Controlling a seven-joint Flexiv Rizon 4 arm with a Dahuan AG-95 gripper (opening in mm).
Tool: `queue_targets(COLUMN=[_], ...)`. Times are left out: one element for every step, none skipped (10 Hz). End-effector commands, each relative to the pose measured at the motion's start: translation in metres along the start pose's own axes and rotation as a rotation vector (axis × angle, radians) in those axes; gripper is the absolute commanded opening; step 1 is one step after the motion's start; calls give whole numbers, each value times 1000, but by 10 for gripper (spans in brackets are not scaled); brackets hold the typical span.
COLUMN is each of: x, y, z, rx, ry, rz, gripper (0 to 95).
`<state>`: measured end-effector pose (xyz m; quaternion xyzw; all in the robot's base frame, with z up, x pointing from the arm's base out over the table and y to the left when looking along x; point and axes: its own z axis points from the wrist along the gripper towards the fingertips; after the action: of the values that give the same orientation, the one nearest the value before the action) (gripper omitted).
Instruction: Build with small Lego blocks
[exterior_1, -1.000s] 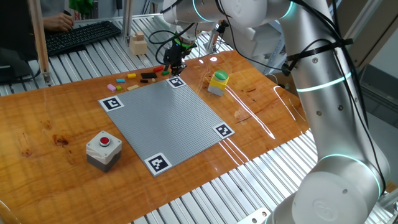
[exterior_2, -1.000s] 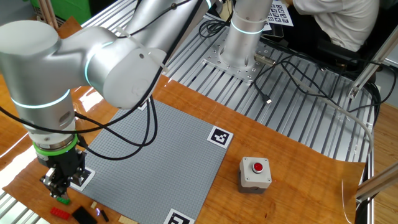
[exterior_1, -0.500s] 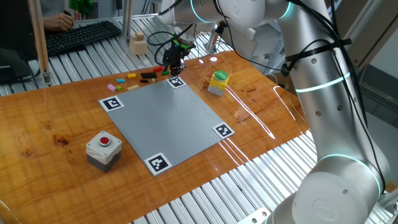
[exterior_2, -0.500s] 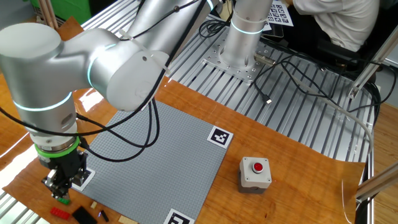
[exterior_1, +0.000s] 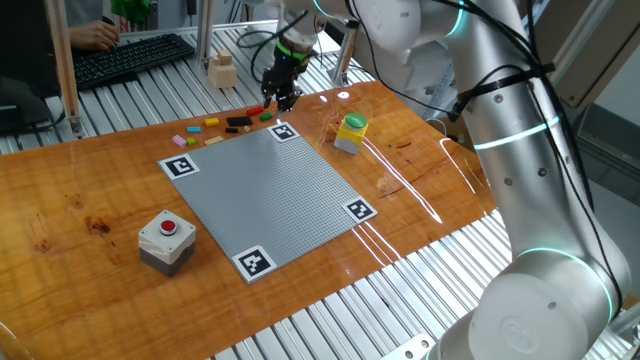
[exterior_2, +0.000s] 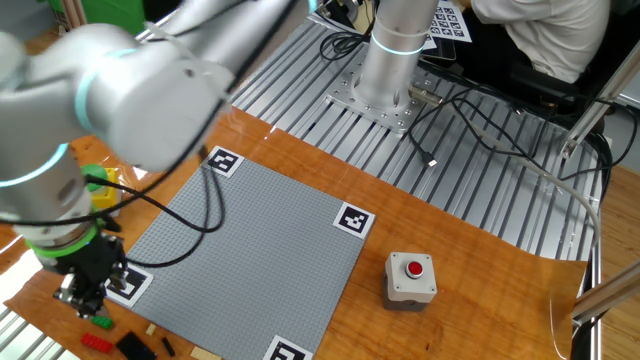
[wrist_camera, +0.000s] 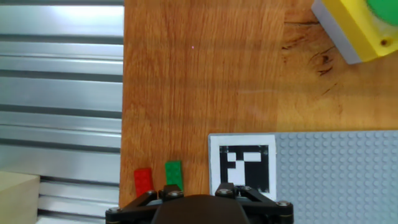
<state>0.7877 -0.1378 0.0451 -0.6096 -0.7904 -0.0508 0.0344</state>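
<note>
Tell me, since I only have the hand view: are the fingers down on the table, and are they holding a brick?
Observer: The fingers hang just above the green brick, apparently not touching it. Nothing is held.
Operator: I see only a red and a green brick. Any others?
Observer: Yes. A black brick, an orange brick and a pink brick lie in a line off the baseplate's far edge.
Operator: Anything else near the plate?
Observer: A grey box with a red button sits by its near corner.
</note>
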Motion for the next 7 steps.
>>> queue_targets(x=[4, 4, 3, 1, 7, 10, 14], y=[2, 2, 2, 1, 3, 5, 7], z=[-3, -1, -1, 0, 0, -1, -1], rx=[124, 139, 171, 173, 192, 197, 202], ry=[83, 82, 61, 62, 50, 46, 41], rz=[-559, -625, -731, -814, -869, -927, -970], gripper=[190, 190, 190, 190, 0, 0, 0])
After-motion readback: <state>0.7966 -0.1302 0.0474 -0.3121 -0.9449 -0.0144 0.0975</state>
